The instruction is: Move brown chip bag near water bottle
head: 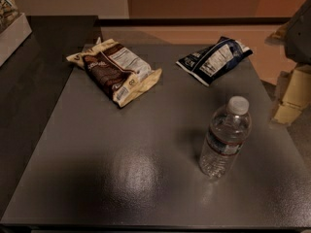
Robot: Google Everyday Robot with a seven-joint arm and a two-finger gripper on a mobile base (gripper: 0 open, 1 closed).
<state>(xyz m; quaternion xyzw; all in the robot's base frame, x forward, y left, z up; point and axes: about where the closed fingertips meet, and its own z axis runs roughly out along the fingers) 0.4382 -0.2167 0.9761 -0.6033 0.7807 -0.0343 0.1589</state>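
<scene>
Tool (293,100) at right edge; brown chip bag (114,72) apart from water bottle (224,141)

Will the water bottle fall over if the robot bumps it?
Likely, yes: the bottle stands upright, tall and narrow, so it may tip. Round and ribbed, it would probably roll afterwards. The end effector is at the right edge, beside the table.
</scene>
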